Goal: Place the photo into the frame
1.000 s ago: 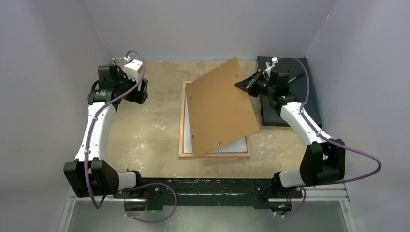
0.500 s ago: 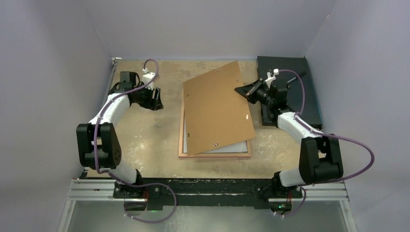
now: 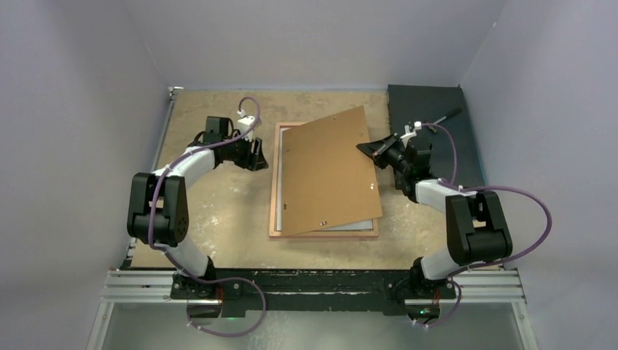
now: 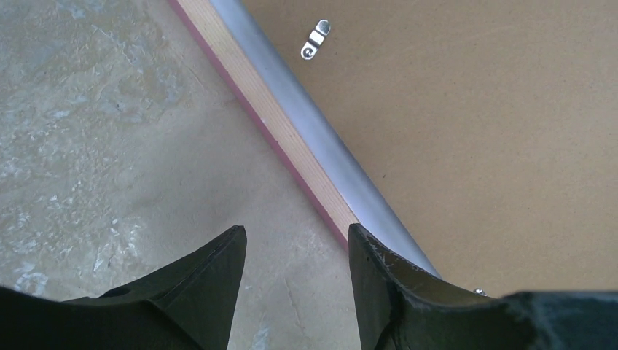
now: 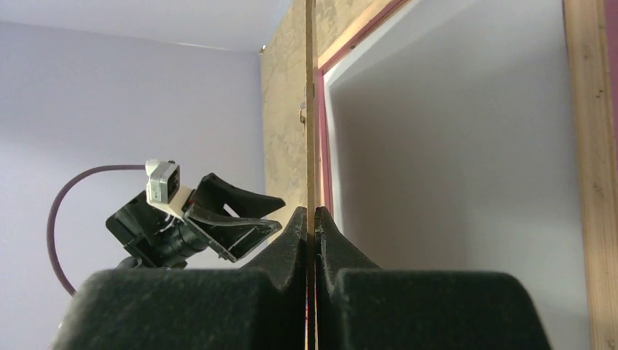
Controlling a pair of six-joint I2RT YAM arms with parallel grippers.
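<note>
Top view, left to right.

Left gripper [image 3: 256, 154]: sits low over the tan table [image 3: 211, 211], left of centre, pointed at the frame's left side. In the left wrist view its fingers [image 4: 218, 270] stand partly apart with only bare table between them. The right-hand fingertip is just at the rim and the other is beside it over the table. It holds nothing.

Frame [image 3: 342, 233]: lies flat in the middle of the table, long sides running away from the arm bases. The wrist view shows pale wood on top of the rim and pink on its outer side, so the back faces up.

Photo [image 3: 353, 224]: lies inside the rim, mostly covered. Only a plain white strip shows along the lower edge and the left side. The printed side cannot be seen.

Backing board [image 3: 328, 171]: brown, lying skewed over the frame. Its upper right corner juts past the frame's top edge. Its lower left corner is down at the rim and its right edge is lifted. A small metal clip [image 4: 315, 40] sits near its left edge.

Right gripper [image 3: 370, 149]: at the board's right edge, right of centre. The right wrist view has the board edge-on, with both fingers pressed together on it and no gap.

Dark mat [image 3: 437, 102]: upper right corner of the table, partly under the right arm.
</note>
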